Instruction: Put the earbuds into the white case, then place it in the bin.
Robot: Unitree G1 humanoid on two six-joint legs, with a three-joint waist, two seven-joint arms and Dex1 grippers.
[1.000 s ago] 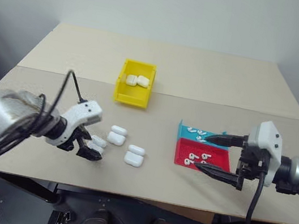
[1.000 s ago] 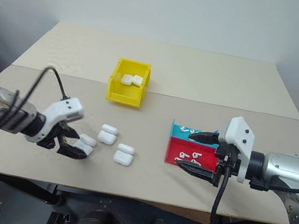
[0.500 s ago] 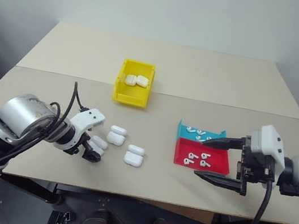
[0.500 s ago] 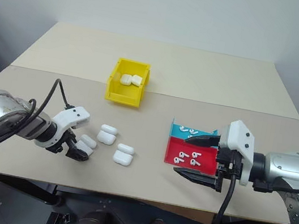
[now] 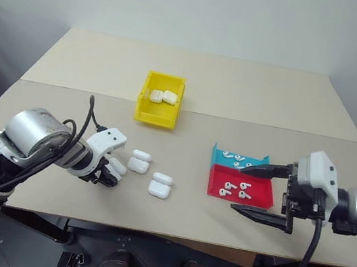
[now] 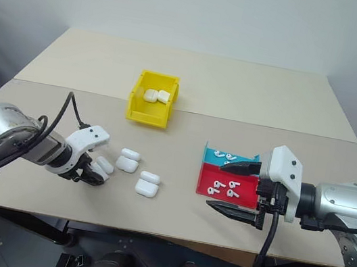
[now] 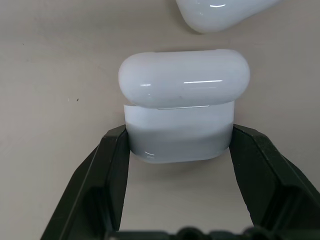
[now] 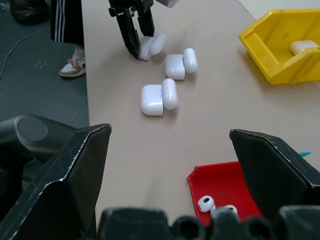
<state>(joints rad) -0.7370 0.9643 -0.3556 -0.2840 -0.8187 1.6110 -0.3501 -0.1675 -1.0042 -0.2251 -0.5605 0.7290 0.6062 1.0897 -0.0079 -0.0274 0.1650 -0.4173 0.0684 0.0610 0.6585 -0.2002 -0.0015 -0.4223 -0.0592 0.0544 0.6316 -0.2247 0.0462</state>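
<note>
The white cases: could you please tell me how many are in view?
5: two in the yellow bin, at and; three on the table, one between the fingers of the left gripper, others at and.

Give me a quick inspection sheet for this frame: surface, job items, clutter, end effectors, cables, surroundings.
Surface: beige table, two boards butted together.
Job's things: yellow bin holds two white cases; three open white cases lie on the table, one between the left fingers, two beside it; earbuds in the red tray, more in the teal tray.
Clutter: nothing seen.
End effectors: left end effector closing on the white case; right end effector open, near the red tray, holding nothing.
Cables: black cable looped over the left wrist; another hanging from the right.
Surroundings: pale wall.
</note>
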